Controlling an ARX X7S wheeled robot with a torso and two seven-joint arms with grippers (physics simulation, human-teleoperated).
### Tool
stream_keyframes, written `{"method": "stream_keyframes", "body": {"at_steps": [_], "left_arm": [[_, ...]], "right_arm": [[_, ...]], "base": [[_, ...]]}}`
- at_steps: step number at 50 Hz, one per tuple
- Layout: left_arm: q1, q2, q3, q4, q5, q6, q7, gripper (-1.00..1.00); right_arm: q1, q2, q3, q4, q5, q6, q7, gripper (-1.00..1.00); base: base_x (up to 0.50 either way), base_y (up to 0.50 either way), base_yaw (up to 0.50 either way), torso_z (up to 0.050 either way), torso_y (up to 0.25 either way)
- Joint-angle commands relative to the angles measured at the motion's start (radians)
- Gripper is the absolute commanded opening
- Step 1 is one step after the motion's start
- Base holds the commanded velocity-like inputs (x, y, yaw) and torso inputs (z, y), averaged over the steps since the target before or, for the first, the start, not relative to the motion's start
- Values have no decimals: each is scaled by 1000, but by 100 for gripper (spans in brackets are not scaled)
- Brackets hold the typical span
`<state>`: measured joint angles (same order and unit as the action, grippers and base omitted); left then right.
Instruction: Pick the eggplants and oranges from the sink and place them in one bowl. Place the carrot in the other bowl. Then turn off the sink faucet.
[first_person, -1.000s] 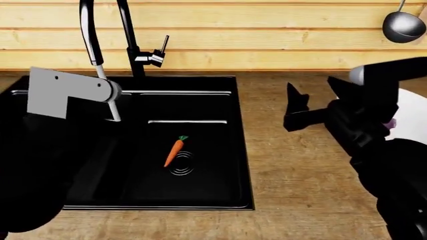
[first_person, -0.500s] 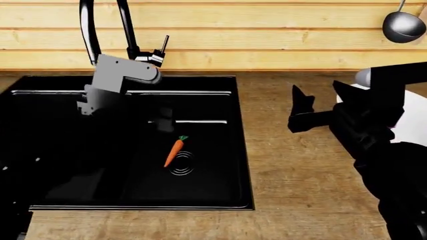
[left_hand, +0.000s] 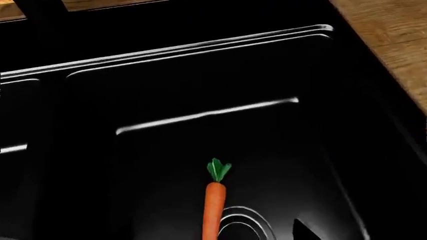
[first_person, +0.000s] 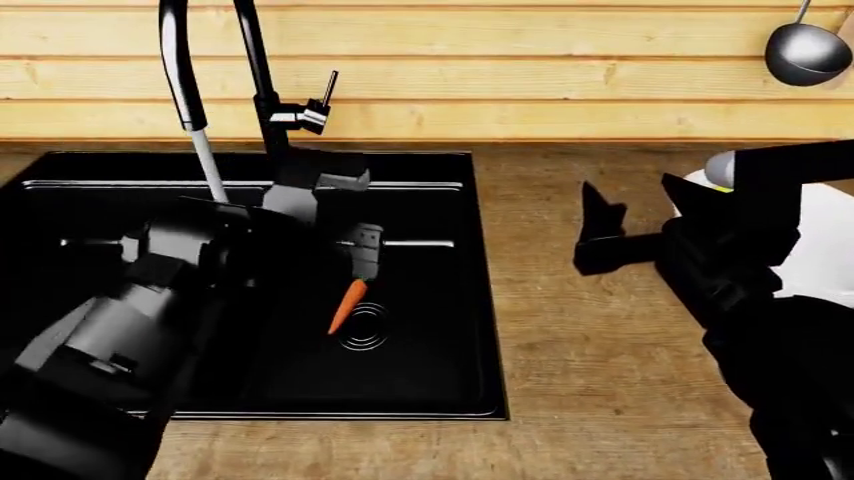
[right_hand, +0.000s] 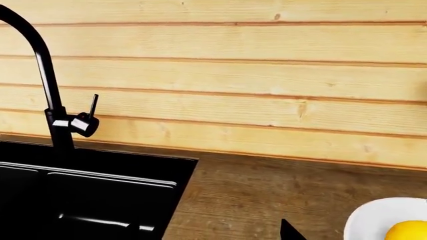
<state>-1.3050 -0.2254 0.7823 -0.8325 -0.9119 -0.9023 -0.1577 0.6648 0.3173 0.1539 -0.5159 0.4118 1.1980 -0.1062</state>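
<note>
Left gripper (first_person: 358, 250), jaw state unclear, having just swung in over the sink (first_person: 441, 390), is hovering just above the carrot (first_person: 346, 305), whose leafy end is nearest, readying a grasp.

Flat, even sim lighting, no visible source. Wood wall (right_hand: 267, 75) and counter (first_person: 601, 330) bright, well exposed. The sink (first_person: 427, 380) interior is near-black, detail crushed; only thin white specular lines along its ledges and drain rings. The carrot (first_person: 346, 306) inside the sink is saturated, crisp, with no distinct shadow. Black arms merge with the sink. No blur, no edge distortion. Small glint on ladle (first_person: 807, 50), upper right of the sink.
</note>
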Motion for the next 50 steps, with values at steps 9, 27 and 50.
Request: {"method": "stream_keyframes", "body": {"at_steps": [9, 27, 50], "left_arm": [[-64, 197, -80, -476, 336, 129, 217, 100], [-52, 225, -86, -476, 429, 201, 256, 100], [-47, 225, -139, -476, 444, 222, 298, 100]], "right_arm": [[-44, 1, -5, 47, -10, -62, -12, 100], [-53, -2, -14, 84, -10, -98, -15, 100], [134, 52, 24, -9, 48, 97, 18, 100]], "base": [[0, 0, 0, 0, 0], [0, 0, 0, 0, 0], [0, 0, 0, 2, -17]]}}
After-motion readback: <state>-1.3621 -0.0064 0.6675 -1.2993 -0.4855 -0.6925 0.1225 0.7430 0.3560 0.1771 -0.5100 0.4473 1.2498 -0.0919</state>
